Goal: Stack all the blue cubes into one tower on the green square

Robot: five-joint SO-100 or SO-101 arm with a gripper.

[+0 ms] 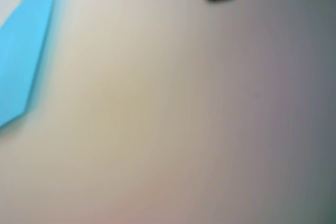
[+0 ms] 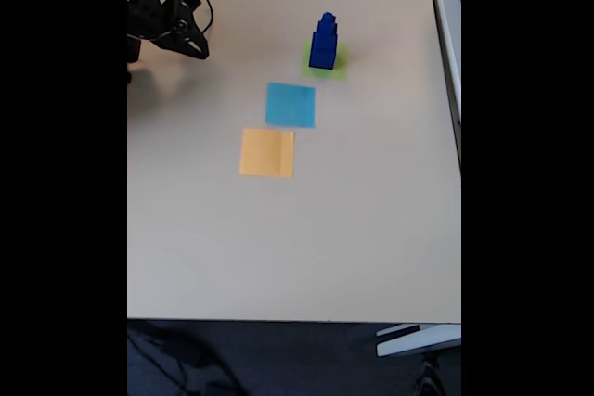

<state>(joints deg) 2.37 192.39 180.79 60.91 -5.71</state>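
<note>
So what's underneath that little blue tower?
The tower stands on the green square, whose edges stick out around its base. The part of the square directly beneath the bottom cube is covered.

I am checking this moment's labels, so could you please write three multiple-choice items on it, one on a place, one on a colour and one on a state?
1. Where does the tower stand in the fixed view?
A. on the green square
B. on the light-blue square
C. on the orange square

2. What colour is the square between the green and orange ones?
A. red
B. light blue
C. white

3. How does the gripper stand to the tower?
A. clamped on its top cube
B. pressing its base
C. well apart, at upper left

Key: 1 A, green paper shows around the tower's base. 2 B, the middle square is light blue. 3 C, bare table lies between the gripper and the tower.
</note>
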